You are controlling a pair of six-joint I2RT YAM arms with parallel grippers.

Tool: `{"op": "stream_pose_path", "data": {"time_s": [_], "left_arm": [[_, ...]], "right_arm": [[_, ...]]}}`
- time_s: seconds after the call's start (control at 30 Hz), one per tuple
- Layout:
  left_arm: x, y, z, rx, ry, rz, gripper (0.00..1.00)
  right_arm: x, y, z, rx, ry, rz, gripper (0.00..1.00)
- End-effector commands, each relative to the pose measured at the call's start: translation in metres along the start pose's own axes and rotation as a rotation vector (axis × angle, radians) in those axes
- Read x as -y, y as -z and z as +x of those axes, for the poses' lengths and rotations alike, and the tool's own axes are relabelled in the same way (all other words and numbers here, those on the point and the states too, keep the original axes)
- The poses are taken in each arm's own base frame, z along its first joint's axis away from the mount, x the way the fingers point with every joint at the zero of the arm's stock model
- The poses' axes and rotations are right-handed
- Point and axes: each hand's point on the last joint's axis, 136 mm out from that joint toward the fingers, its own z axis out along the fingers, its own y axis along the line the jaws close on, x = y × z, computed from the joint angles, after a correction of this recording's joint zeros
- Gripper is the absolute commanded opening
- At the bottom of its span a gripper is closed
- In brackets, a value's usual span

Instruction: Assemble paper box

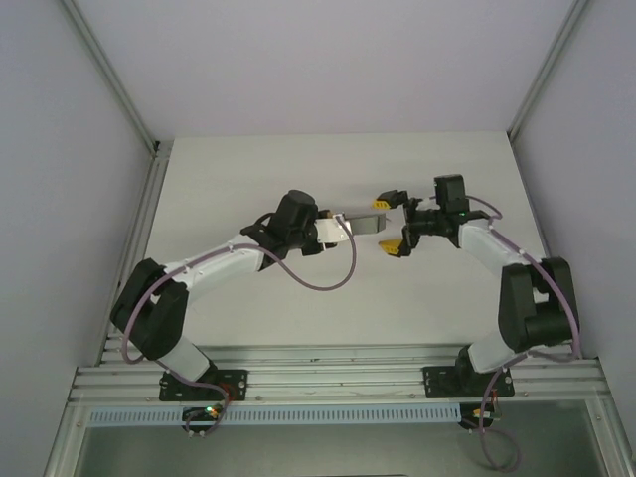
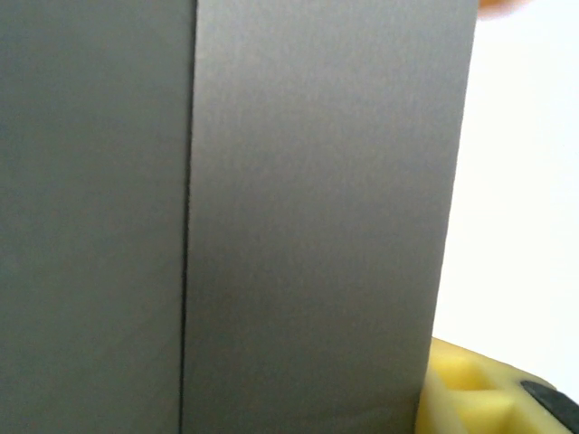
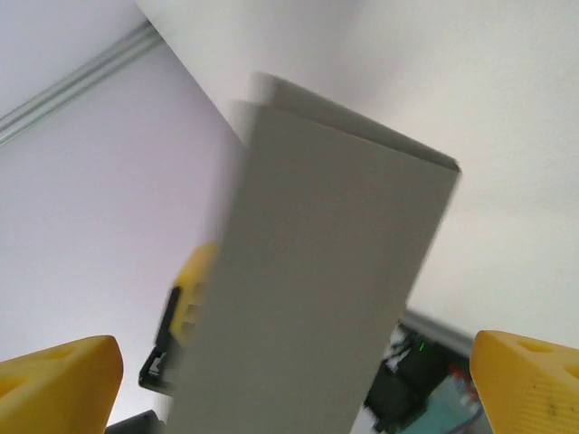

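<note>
Left end effector (image 1: pixel 348 227) grips an opened-up, matte grey paper box (image 1: pixel 367 221).

1. A plain white, matte, rectangular tabletop (image 1: pixel 298 308) carries the scene, evenly lit and smooth.
2. Pale walls close it in at the left, right and far sides. A slim silver aluminium profile (image 1: pixel 134 263) runs along its left edge.
3. A band of ribbed silver aluminium rails (image 1: pixel 338 360) crosses its near edge.
4. 2 black arm mounts are bolted on those rails, well apart: the left arm's base (image 1: pixel 209 383) and the right arm's base (image 1: pixel 467 381).
</note>
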Motion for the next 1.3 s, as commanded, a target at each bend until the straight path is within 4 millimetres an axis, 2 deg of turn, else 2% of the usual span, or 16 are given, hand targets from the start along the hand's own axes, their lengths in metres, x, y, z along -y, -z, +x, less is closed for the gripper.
{"op": "stream_pose_path", "data": {"time_s": [0.0,0.07,0.1,0.17,0.27,0.4,0.57,0.63,0.73,0.8,0.9,0.97,1.07,1.13,1.23,1.27], "left_arm": [[0.016,0.026,0.016,-0.109,0.028,0.135,0.31],[0.043,0.036,0.037,-0.213,0.062,0.281,0.32],[0.049,0.037,0.045,-0.255,0.088,0.308,0.32],[0.055,0.034,0.057,-0.319,0.131,0.331,0.3],[0.062,0.032,0.063,-0.361,0.168,0.376,0.3],[0.067,0.028,0.06,-0.363,0.188,0.434,0.31],[0.068,0.02,0.069,-0.406,0.22,0.451,0.32],[0.071,0.017,0.072,-0.413,0.242,0.471,0.33],[0.073,0.014,0.074,-0.414,0.263,0.488,0.33],[0.073,0.012,0.074,-0.415,0.267,0.488,0.33],[0.073,0.012,0.073,-0.411,0.271,0.49,0.34],[0.073,0.012,0.072,-0.404,0.272,0.49,0.34],[0.072,0.012,0.072,-0.406,0.273,0.484,0.34],[0.071,0.012,0.071,-0.405,0.273,0.48,0.34],[0.07,0.013,0.07,-0.401,0.273,0.476,0.34],[0.069,0.012,0.07,-0.398,0.274,0.473,0.34]], "right_arm": [[-0.007,0.055,-0.022,0.335,0.349,0.084,1.0],[-0.022,0.093,-0.026,0.576,0.637,0.152,1.0],[-0.031,0.105,-0.021,0.648,0.76,0.13,1.0],[-0.044,0.11,0.002,0.67,0.963,0.014,1.0],[-0.046,0.094,0.034,0.509,1.07,-0.034,0.95],[-0.025,0.055,0.054,0.345,1.237,0.167,0.81],[-0.013,0.019,0.045,0.225,1.203,0.28,0.69],[-0.005,0.003,0.047,0.164,1.206,0.305,0.63],[0.007,-0.015,0.049,0.109,1.226,0.364,0.59],[0.011,-0.018,0.042,0.12,1.211,0.415,0.61],[0.014,-0.025,0.037,0.105,1.207,0.449,0.56],[0.014,-0.028,0.035,0.1,1.209,0.458,0.43],[0.013,-0.03,0.029,0.114,1.208,0.491,0.4],[0.015,-0.03,0.027,0.107,1.209,0.517,0.33],[0.02,-0.035,0.029,0.07,1.215,0.535,0.31],[0.021,-0.038,0.03,0.056,1.217,0.536,0.27]]}}
